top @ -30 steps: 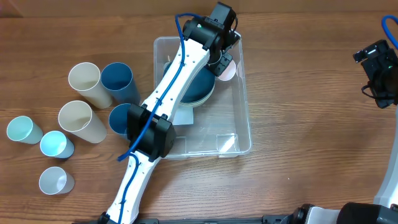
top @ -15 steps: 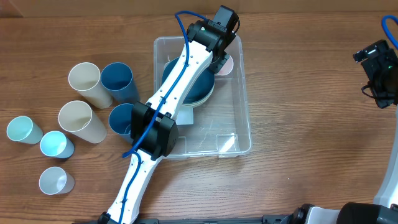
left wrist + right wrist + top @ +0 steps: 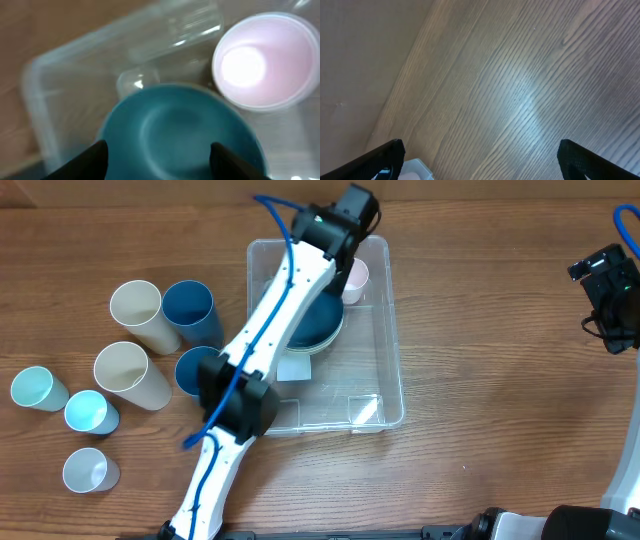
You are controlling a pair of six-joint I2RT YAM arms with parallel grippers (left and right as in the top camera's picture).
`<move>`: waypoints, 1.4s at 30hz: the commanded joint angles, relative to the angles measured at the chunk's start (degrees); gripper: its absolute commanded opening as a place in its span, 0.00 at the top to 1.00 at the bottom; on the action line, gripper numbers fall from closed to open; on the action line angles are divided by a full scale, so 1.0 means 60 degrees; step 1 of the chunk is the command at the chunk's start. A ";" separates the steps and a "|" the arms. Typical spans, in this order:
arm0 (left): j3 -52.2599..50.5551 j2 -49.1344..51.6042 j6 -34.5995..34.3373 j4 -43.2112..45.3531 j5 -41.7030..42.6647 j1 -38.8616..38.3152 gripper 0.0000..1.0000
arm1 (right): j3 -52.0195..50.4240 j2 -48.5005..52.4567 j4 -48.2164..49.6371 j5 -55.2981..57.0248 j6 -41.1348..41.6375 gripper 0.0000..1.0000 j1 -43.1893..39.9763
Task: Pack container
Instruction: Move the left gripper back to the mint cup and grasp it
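Note:
The clear container [image 3: 395,360] sits mid-table with a white label [image 3: 293,368] on its bottom. Inside it are a blue bowl [image 3: 318,320] and a pink cup [image 3: 355,275], which stands upright in the far right corner. My left gripper [image 3: 340,240] hovers over the container's far end, open and empty. In the left wrist view its fingers [image 3: 90,160] straddle the blue bowl [image 3: 175,135] from above, and the pink cup [image 3: 265,60] is apart at upper right. My right gripper [image 3: 610,295] is open and empty over bare wood at the far right.
Left of the container stand several cups: two cream [image 3: 135,305], two dark blue [image 3: 188,308], two light blue [image 3: 38,388] and one white [image 3: 88,470]. The left arm lies across the container. The right wrist view shows a corner of the container [image 3: 417,167].
The pink cup was tilted at my left gripper; now it stands free in the container's far right corner. My left gripper has moved left and a little up. The right arm has not moved.

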 commanded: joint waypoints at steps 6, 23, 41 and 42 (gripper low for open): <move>0.0117 -0.3971 -0.1552 -0.2248 0.0911 0.1982 0.21 | 0.0087 -0.0047 0.0025 0.0029 0.0047 0.00 0.0018; -0.8164 -0.6597 -0.2302 0.0448 0.2550 1.1693 0.00 | 0.0087 -0.0047 0.0025 0.0029 0.0047 0.00 0.0018; -1.1446 -0.5064 -0.1727 0.5227 0.2065 1.3118 0.31 | 0.0087 -0.0047 0.0025 0.0029 0.0047 0.00 0.0018; -1.1446 -0.4761 -0.1723 0.5319 0.2080 1.3118 0.35 | 0.0087 -0.0047 0.0025 0.0029 0.0047 0.00 0.0018</move>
